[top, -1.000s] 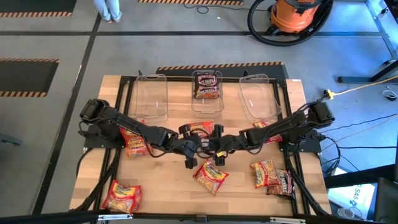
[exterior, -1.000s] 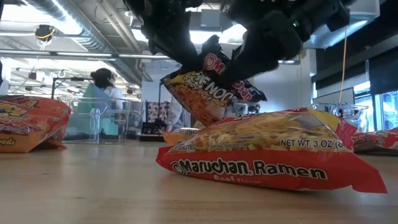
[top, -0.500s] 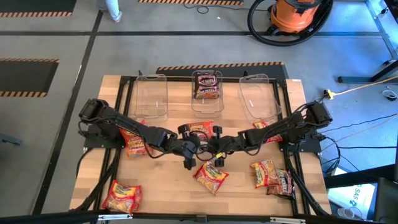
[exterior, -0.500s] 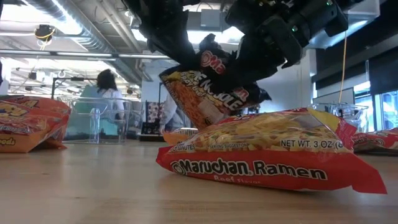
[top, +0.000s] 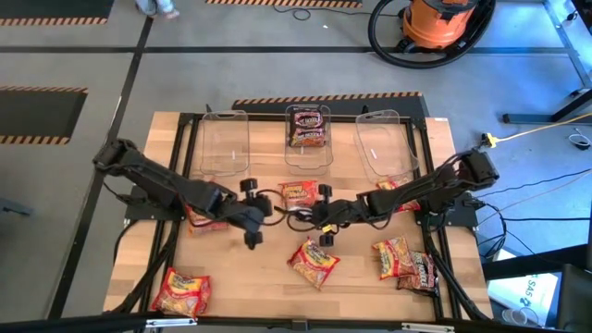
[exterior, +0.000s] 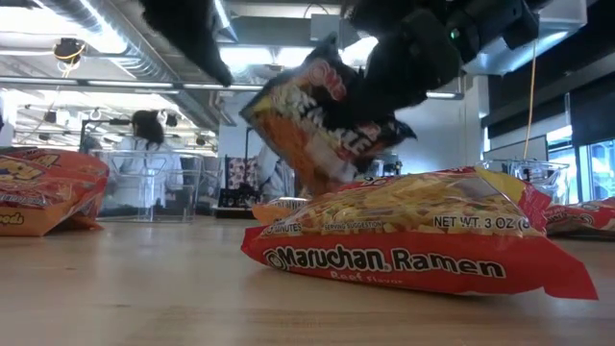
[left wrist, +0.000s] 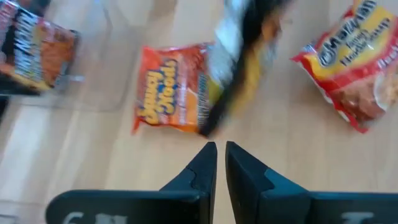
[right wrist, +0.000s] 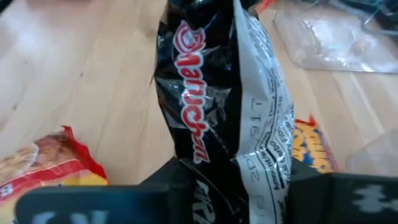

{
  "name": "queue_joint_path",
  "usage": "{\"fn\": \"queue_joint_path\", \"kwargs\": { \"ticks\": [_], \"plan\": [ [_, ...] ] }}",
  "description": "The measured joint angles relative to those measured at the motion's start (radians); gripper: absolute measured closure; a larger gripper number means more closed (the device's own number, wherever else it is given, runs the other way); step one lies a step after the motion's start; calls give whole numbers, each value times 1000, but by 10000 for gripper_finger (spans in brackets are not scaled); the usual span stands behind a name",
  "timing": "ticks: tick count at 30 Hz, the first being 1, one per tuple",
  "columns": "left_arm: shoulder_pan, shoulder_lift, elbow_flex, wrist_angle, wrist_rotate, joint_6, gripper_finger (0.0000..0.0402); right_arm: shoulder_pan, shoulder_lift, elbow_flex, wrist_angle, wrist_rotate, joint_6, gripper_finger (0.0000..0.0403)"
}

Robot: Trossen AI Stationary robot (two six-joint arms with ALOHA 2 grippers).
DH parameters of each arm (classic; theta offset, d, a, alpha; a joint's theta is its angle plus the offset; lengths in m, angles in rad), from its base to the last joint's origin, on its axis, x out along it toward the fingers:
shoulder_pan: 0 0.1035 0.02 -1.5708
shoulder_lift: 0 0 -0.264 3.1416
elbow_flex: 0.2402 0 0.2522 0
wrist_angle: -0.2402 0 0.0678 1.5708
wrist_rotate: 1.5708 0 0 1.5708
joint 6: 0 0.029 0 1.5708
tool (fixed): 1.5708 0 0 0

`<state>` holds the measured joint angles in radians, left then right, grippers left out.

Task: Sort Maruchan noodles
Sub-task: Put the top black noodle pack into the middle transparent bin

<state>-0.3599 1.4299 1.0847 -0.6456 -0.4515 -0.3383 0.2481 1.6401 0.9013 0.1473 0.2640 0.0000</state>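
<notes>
A dark Maruchan noodle packet [right wrist: 205,99] with red lettering hangs above the table's middle, also seen in the high view [top: 299,192] and the low view [exterior: 312,120]. My right gripper [right wrist: 224,180] is shut on it. My left gripper [left wrist: 217,149] is shut on nothing, a little to the left of the packet [top: 266,211]. Other packets lie flat on the table: an orange one [left wrist: 174,87], a red one [exterior: 413,240] near the middle, and one [top: 180,291] at the near left. One more dark packet [top: 308,129] lies in the middle bin. My right gripper pinches one short end of the dark packet [right wrist: 208,171] between its two fingers. It comes at it slanting down from the table's right, along the packet's length. The packet is lifted clear of the table, sticks out past the fingers toward the left, and sits tilted [exterior: 288,106].
Three clear bins stand along the far edge: left [top: 225,143], middle [top: 319,159], right [top: 384,148]. More packets lie at the near right [top: 393,257], [top: 421,270], under the right arm [top: 398,194] and under the left arm [top: 199,215]. A person [exterior: 144,144] stands beyond the table.
My left gripper has let go of the dark packet and drawn back toward the table's left edge. My right gripper has taken hold of it and keeps it in the air, where it has tipped a little more upright.
</notes>
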Motion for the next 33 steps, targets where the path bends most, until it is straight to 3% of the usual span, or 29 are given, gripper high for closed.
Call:
{"fn": "queue_joint_path", "kwargs": {
  "ticks": [6, 11, 19, 26, 33],
  "plan": [
    [-63, -65, -294, 444, 4, -30, 373, -20, -71, 95, -123, 34, -4, 319],
    [-80, -67, -427, 716, 1, -26, 373, -88, -79, 281, -349, 40, -5, 319],
    [-79, -67, -489, 773, 5, -29, 372, -295, -79, 562, -687, 13, -57, 318],
    [-45, -67, -489, 779, -4, 21, 372, -520, -29, 710, -756, -198, -166, 316],
    [3, -67, -489, 773, -1, 35, 372, -690, 142, 919, -990, -372, -257, 316]
  ]
}}
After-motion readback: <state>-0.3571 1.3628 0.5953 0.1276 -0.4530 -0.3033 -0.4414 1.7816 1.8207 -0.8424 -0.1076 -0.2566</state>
